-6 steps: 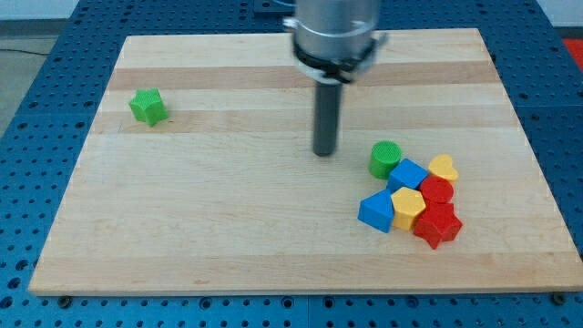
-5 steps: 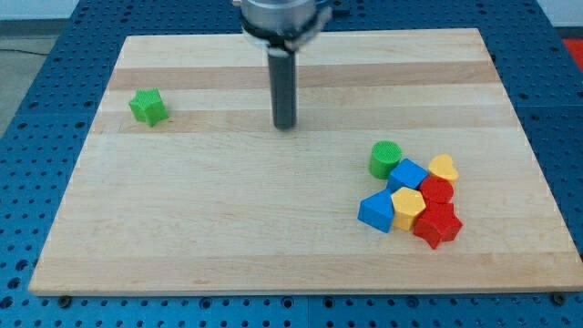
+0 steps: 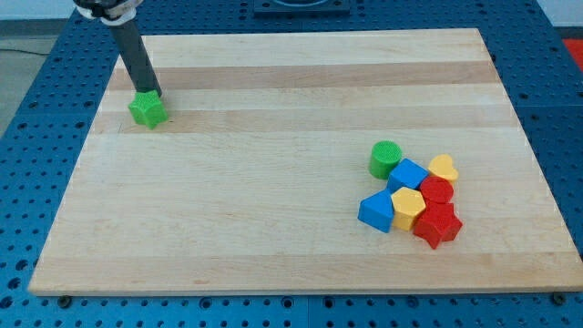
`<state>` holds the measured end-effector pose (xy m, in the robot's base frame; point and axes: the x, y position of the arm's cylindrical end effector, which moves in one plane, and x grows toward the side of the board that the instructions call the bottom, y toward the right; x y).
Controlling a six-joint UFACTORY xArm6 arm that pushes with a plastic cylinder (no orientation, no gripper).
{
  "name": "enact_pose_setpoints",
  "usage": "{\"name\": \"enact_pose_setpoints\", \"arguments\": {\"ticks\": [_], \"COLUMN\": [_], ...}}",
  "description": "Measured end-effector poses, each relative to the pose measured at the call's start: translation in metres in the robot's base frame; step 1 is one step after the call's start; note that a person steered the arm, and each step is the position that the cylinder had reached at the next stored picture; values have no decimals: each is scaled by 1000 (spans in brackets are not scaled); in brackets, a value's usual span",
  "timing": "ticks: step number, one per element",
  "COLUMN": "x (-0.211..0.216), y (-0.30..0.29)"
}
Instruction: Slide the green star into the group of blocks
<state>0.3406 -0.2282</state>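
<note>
The green star (image 3: 148, 111) lies near the board's upper left. My tip (image 3: 148, 93) stands right at the star's top edge, touching or almost touching it. The group sits at the view's lower right: a green cylinder (image 3: 385, 158), a blue block (image 3: 409, 174), a yellow heart (image 3: 443, 168), a red block (image 3: 437, 190), a yellow hexagon (image 3: 407, 208), a blue block (image 3: 376, 211) and a red star (image 3: 438, 225).
The wooden board (image 3: 273, 210) lies on a blue perforated table (image 3: 27, 100). The board's left edge is close to the green star.
My tip has swept from the board's middle to the upper left, ending at the green star's top edge. The blocks have not moved.
</note>
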Motion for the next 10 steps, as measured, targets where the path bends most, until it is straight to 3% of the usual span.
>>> {"name": "enact_pose_setpoints", "arguments": {"ticks": [2,4,6,8,10], "x": [39,55,113,87,95], "y": [4,-44,120,110,203]}}
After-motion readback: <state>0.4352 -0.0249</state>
